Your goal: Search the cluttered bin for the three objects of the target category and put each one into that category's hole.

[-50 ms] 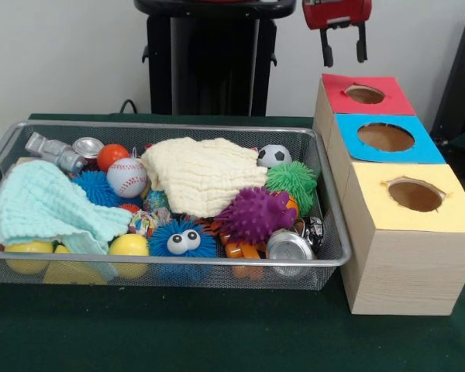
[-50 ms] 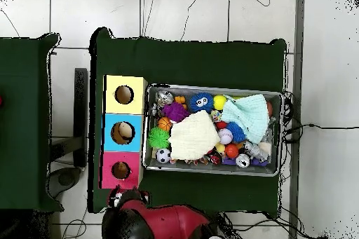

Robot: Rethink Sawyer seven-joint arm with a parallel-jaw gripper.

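Stock, as I read it: wire bin (image 1: 325,260) at centre-left, holding soft spiky balls, purple (image 1: 256,213) and green (image 1: 293,180), light, squashy, best pinched across the body; cloths (image 1: 201,174) cover others. Gripper (image 1: 343,45), upper right above the red hole (image 1: 364,94), fingers parted, empty.

One camera sits low and close, facing the bin (image 1: 170,263) and boxes (image 1: 403,225). The other looks straight down from high up; boxes (image 2: 123,132) at 9 o'clock of the bin (image 2: 214,169)
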